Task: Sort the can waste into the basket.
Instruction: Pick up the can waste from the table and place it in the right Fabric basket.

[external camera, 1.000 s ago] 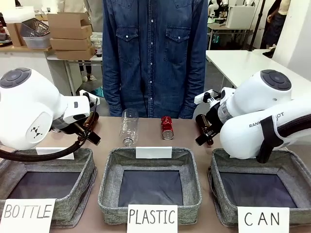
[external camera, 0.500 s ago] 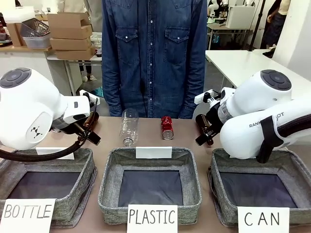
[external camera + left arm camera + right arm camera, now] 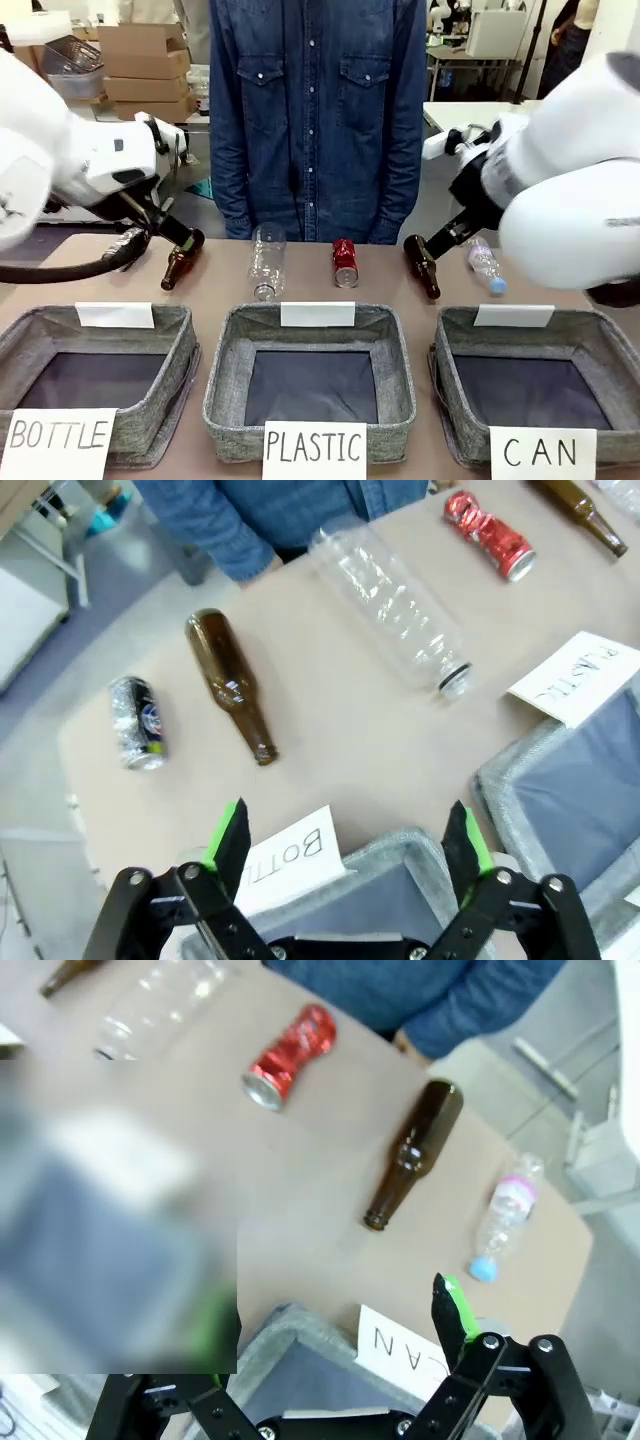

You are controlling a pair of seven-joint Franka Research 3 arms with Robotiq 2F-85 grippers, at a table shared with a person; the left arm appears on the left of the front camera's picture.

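Red can (image 3: 344, 263) and black can (image 3: 138, 735) flat on table (image 3: 212, 282), outside CAN basket (image 3: 602, 336); left gripper (image 3: 347, 826), right gripper (image 3: 330, 1305) spread wide, empty.

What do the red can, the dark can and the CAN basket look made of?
Red can: thin metal, glossy red, crumpled with a silver end. Dark can: likely metal too, dented, printed, silver rim. CAN basket: grey woven fabric by its coarse weave, soft walls; darker smooth base.
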